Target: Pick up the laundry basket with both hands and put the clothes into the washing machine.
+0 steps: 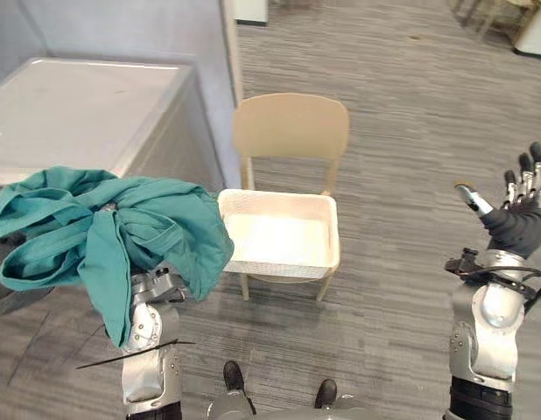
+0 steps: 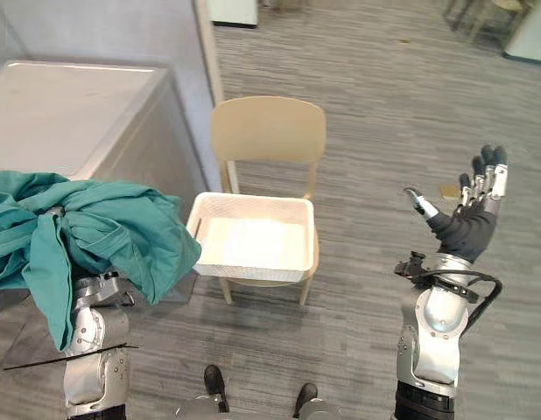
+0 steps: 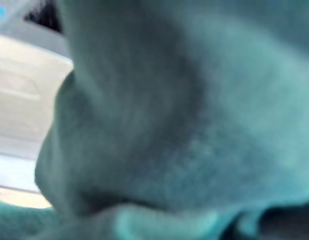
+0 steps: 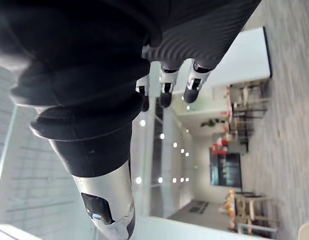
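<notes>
loading step: teal clothes (image 1: 122,232) cover the left hand (image 1: 155,287), grip unseeable; right hand (image 1: 520,223) spread empty. next, lift them onward to the washing machine (image 1: 78,105) just beyond the left hand.

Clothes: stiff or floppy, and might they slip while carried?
Probably floppy: the clothes hang in loose folds, one tail drooping low. Likely light, as the fabric looks thin. They may slip: they look draped, no grip visible.

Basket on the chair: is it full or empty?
Empty: the white laundry basket shows a bare bottom; the teal clothes hang outside it.
</notes>
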